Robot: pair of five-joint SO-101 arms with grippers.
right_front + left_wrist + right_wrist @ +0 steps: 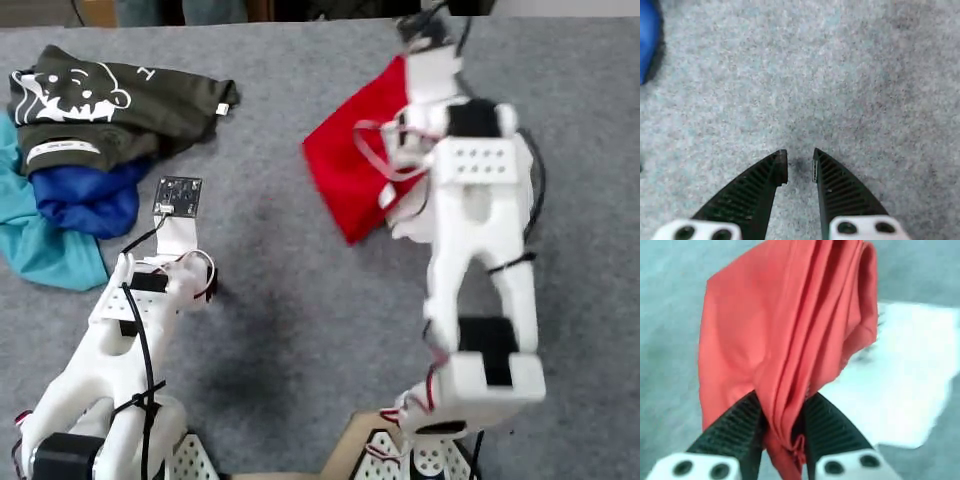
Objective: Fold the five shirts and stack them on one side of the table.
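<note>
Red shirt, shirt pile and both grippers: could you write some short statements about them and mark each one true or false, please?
1. The right gripper is shut on the red shirt. True.
2. The dark green shirt, the blue shirt and the teal shirt lie together in one pile. True.
3. The left gripper holds the blue shirt. False: it holds nothing and is over the bare table.
4. The red shirt lies on that pile. False: it is apart from it, at the right arm.
</note>
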